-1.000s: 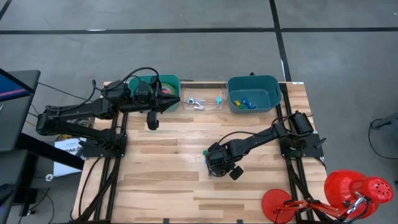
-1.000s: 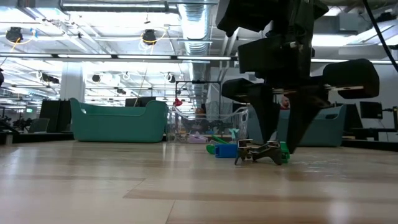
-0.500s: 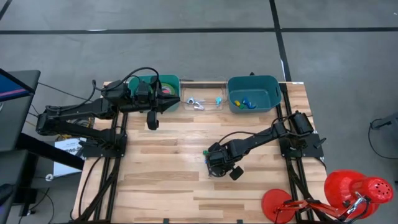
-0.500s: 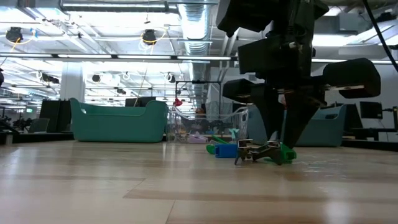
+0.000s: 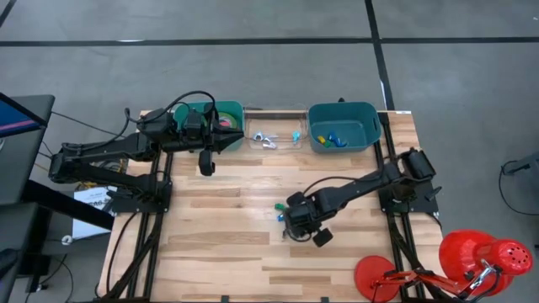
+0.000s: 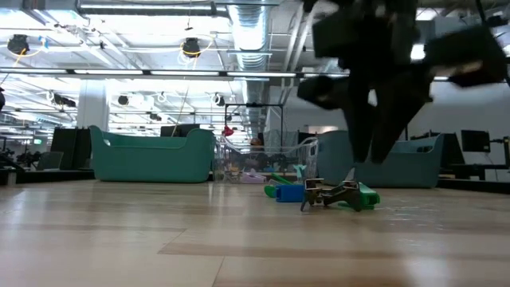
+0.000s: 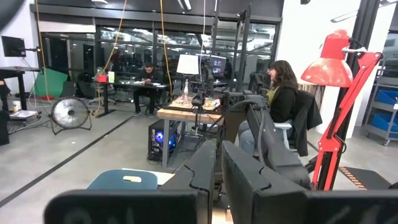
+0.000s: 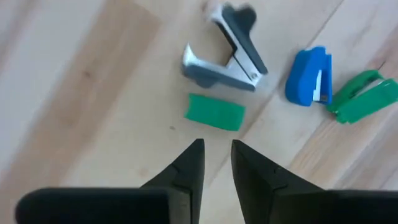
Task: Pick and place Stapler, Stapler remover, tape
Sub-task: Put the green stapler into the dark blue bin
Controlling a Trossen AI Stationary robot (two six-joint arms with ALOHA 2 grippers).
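We see a light butcher-block wooden surface on grey concrete floor crossed by dark lines. Red desk lamp sits on the surface's corner. Behind: open lab, exposed silver ceiling ducts, glass partition wall, round floor fan, two seated people at desks.

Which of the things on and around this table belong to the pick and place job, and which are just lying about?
Job: staple remover, blue stapler, green stapler, tape rolls.
Lying about: red lamp; probably the small green block.
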